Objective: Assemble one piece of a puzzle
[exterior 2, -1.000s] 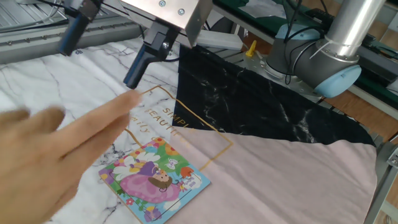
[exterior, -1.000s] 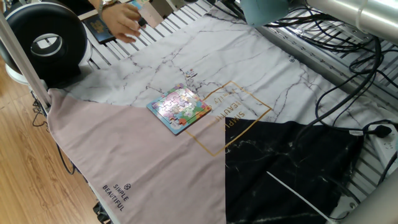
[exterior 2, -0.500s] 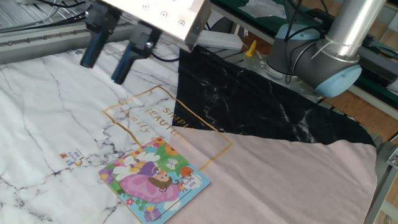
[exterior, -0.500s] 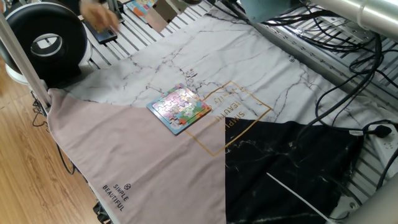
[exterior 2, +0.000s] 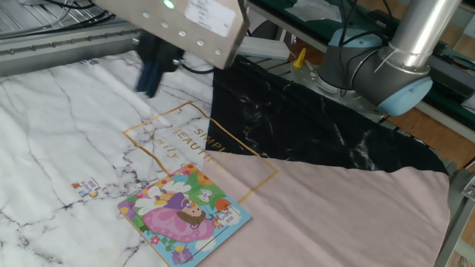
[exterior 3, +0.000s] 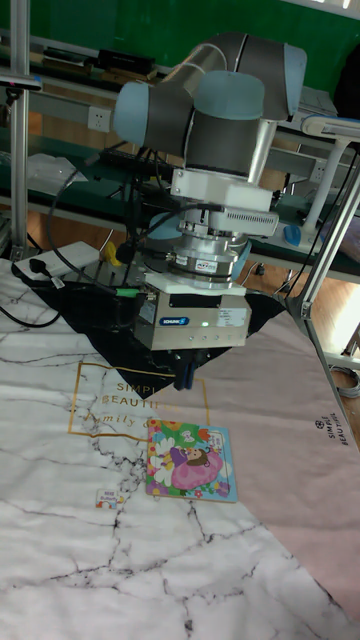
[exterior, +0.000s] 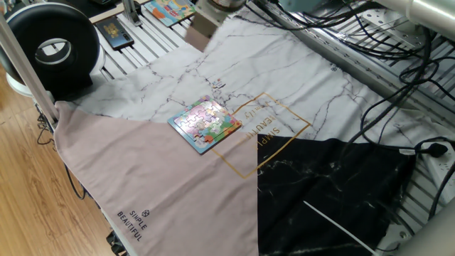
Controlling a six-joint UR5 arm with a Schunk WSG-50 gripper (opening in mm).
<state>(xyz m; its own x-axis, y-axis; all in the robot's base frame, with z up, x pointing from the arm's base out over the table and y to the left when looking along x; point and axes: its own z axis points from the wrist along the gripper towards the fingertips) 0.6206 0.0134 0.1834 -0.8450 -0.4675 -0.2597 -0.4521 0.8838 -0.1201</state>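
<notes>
Marble-print cloth covers the tabletop (exterior 2: 44, 133); the puzzle (exterior 2: 184, 213) lies flat at its middle, beside gold lettering. Gripper (exterior 2: 152, 70) hovers apart, above it; its fingers are nearly closed.

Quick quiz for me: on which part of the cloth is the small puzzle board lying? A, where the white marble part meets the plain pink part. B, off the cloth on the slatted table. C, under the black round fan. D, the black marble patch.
A: the puzzle lies flat where the white marble print borders the pink part, clear of the black patch.
</notes>
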